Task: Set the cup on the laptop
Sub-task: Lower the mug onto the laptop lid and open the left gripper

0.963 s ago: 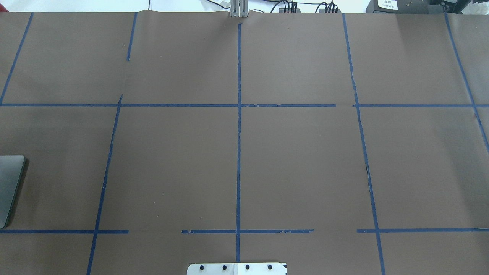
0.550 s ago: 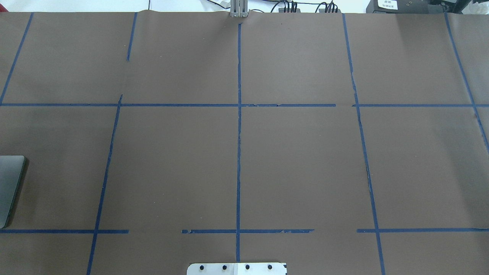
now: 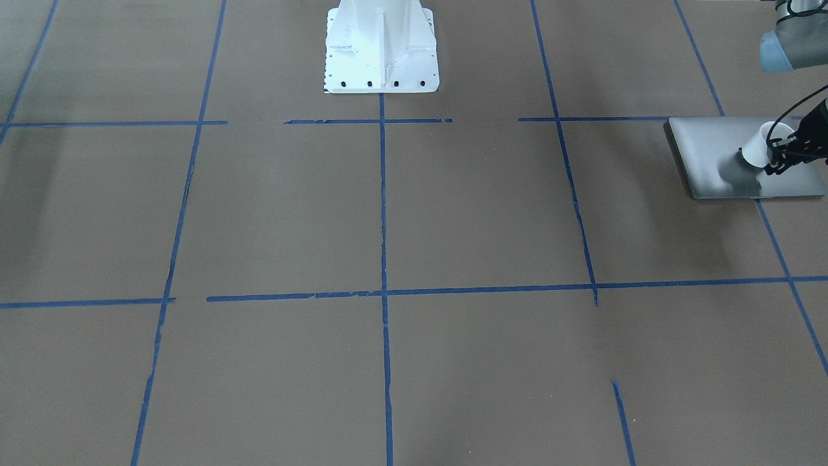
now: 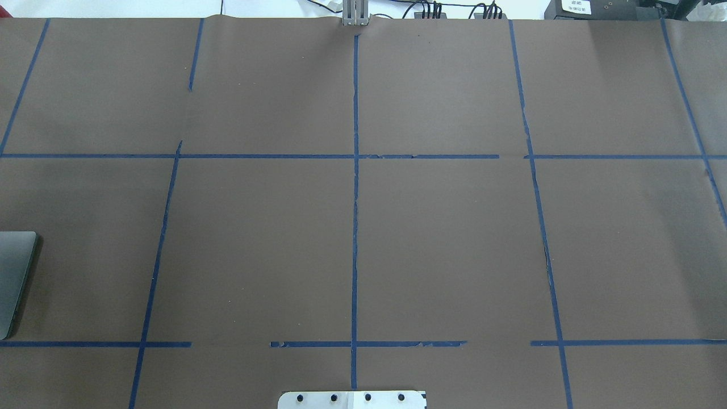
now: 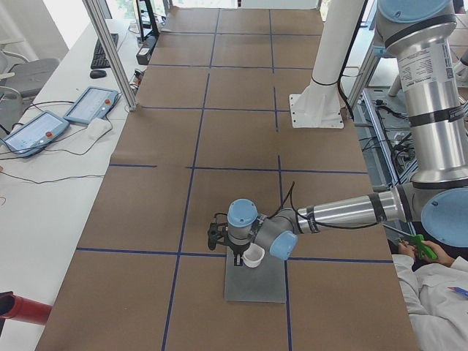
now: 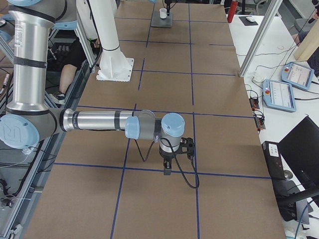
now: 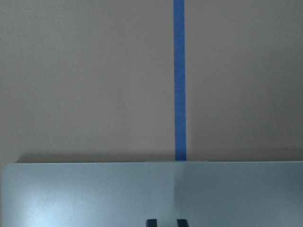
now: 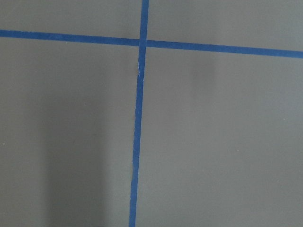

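- Cup (image 3: 762,145): small, white, smooth-walled, with a round rim facing up. It hangs against the side of my left claw (image 3: 779,162), over the lid below.
- Laptop (image 3: 705,145): flat silver-grey slab with a matte sheen and rounded corners, directly under my left claw. In the wrist view its long edge runs across just ahead of my fingertips (image 7: 150,222).
- Contact: I cannot tell whether the cup's base touches the lid. A dark shadow (image 3: 731,176) lies on the lid just beside the cup.
- Left claw: fingers drawn close with a narrow gap, clamped on the cup. I cannot make out which part of it they pinch.
- Left arm: forearm (image 5: 344,210) stretched out nearly level, wrist bent so the claw points straight down.
- Right claw (image 6: 167,170): points down at the table (image 3: 453,213), well apart from the left one. It shows only from the side, so I cannot tell whether it is clenched or released.
- Around: matte brown paper with a grid of blue tape (image 7: 179,80) and a white pedestal (image 3: 381,45) well apart from both claws.
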Motion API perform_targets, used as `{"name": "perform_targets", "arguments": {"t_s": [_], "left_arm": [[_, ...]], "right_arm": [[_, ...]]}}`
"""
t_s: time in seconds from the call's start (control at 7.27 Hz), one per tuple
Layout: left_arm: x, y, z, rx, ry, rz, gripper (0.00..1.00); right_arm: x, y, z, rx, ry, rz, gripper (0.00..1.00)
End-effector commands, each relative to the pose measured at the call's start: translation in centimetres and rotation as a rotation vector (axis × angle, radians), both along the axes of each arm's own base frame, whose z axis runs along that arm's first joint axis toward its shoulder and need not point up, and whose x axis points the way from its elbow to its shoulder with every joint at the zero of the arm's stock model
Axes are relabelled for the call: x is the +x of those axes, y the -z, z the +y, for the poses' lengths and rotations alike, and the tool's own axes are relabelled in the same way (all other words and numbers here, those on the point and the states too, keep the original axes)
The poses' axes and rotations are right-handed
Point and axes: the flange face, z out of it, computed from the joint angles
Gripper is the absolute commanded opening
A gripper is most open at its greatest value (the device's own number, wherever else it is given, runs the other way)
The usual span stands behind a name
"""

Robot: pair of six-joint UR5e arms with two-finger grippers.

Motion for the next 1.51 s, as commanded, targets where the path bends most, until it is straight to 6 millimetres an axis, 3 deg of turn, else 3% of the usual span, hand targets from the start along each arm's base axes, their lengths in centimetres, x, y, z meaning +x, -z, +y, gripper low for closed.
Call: {"name": "perform_targets", "arguments": {"t_s": [0.0, 0.28, 0.41, 0.55, 0.69, 0.83, 0.96, 1.1, 1.38], "left_arm": [[0.1, -0.1, 0.0, -0.003, -0.003, 0.000, 0.00], [0.2, -0.2, 0.0, -0.005, -0.007, -0.001, 0.00], [0.2, -0.4, 0.0, -0.005, -0.010, -0.002, 0.21], [0.3, -0.4, 0.0, -0.003, -0.015, -0.001, 0.52], [0.5, -0.1, 0.2, -0.012, -0.028, 0.030, 1.00], [0.7, 0.4, 0.4, -0.024, -0.044, 0.072, 1.00], [0.7, 3.0, 0.2, 0.005, -0.057, 0.117, 1.00], [-0.5, 5.0, 0.2, 0.075, -0.068, 0.125, 1.00], [-7.0, 5.0, 0.1, 0.210, -0.033, 0.091, 1.00]], "right_arm": [[0.0, 0.0, 0.0, 0.001, 0.000, 0.000, 1.00], [0.0, 0.0, 0.0, 0.001, 0.000, 0.000, 1.00], [0.0, 0.0, 0.0, -0.001, 0.000, 0.002, 1.00], [0.0, 0.0, 0.0, -0.001, 0.000, 0.000, 1.00], [0.0, 0.0, 0.0, -0.001, 0.000, 0.000, 1.00], [0.0, 0.0, 0.0, 0.001, 0.000, 0.000, 1.00], [0.0, 0.0, 0.0, 0.001, 0.000, 0.000, 1.00], [0.0, 0.0, 0.0, 0.001, 0.000, 0.000, 1.00], [0.0, 0.0, 0.0, 0.001, 0.000, 0.000, 1.00]]}}
